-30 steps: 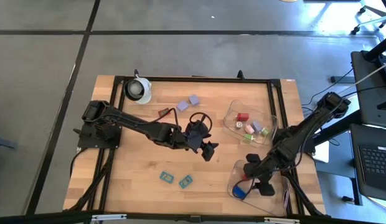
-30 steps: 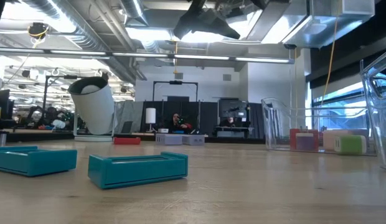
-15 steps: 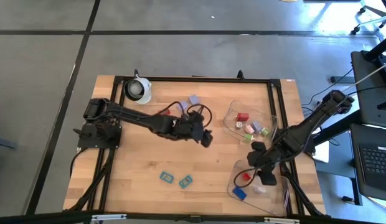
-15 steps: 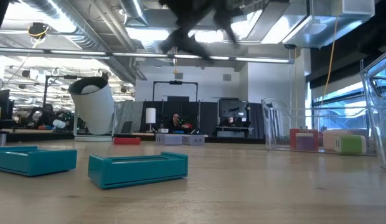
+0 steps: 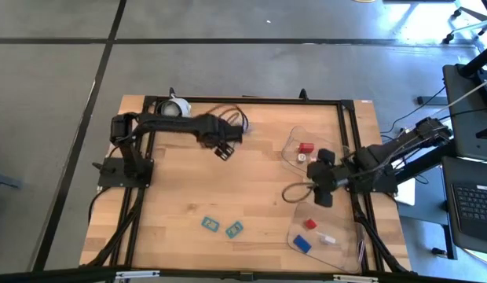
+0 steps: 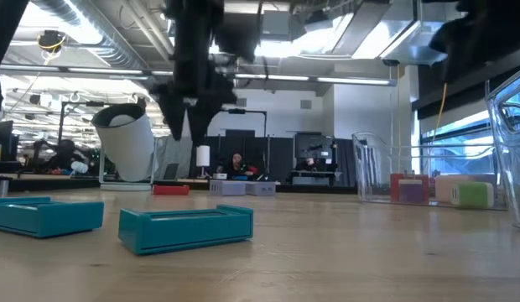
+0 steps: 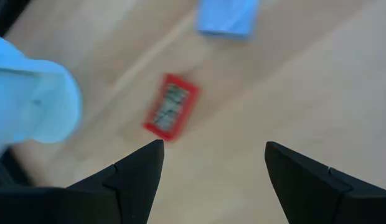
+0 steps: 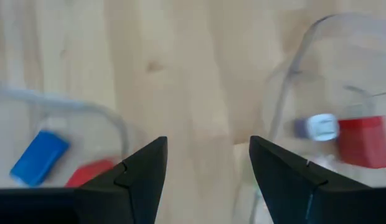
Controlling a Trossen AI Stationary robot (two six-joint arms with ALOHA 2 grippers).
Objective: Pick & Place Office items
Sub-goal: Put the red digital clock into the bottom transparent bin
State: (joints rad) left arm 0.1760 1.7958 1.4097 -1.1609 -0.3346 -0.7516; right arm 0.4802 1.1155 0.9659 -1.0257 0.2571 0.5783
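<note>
Two teal blocks (image 5: 221, 226) lie near the table's (image 5: 173, 204) front edge, and other office items sit in the clear trays (image 5: 326, 236) along its right side. The left gripper (image 5: 224, 148), fingers apart and empty, hovers near the back edge above a red clip (image 7: 172, 115). The right gripper (image 5: 318, 177), also spread and empty, hangs between the two trays.

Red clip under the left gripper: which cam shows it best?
Left wrist view: the red clip lies flat on bare wood, just ahead of the open left gripper. Low view shows only a far sliver. The high view hides it; the right wrist view misses it.
</note>
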